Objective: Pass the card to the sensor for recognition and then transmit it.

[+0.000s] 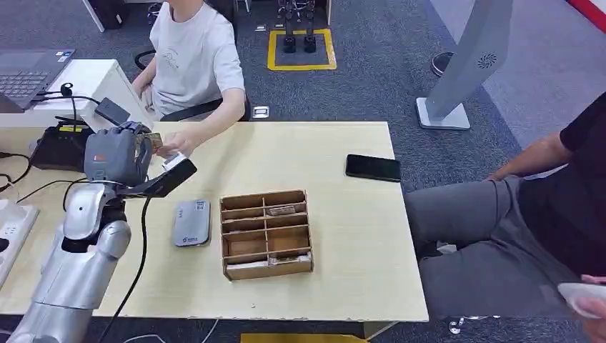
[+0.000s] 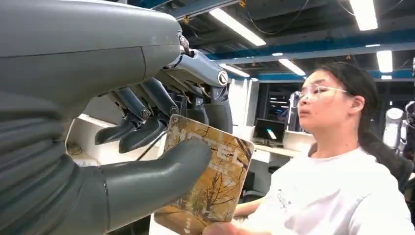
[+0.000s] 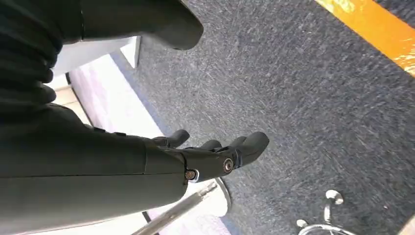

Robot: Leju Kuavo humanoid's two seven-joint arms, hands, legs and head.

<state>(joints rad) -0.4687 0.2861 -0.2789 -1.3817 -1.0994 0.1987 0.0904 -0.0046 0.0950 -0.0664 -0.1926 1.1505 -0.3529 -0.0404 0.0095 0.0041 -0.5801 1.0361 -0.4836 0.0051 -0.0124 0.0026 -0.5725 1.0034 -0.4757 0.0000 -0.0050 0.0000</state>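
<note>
The card [image 2: 210, 183] is pinched between the thumb and fingers of the left hand [image 1: 118, 153], raised over the table [image 1: 343, 286] at about ten o'clock from the box [image 1: 266, 234]. A person's hand [image 1: 179, 145] is reached toward it and appears to touch the card's lower edge in the left wrist view. The reader [image 1: 191, 222] lies at nine o'clock of the box. The handover looks begun, release still owed; whether scanning was done cannot be told. The right hand [image 3: 215, 154] hangs over carpet, loosely extended, holding nothing.

The card [image 2: 210, 181] bears large pale letters, seemingly "TEL".
</note>
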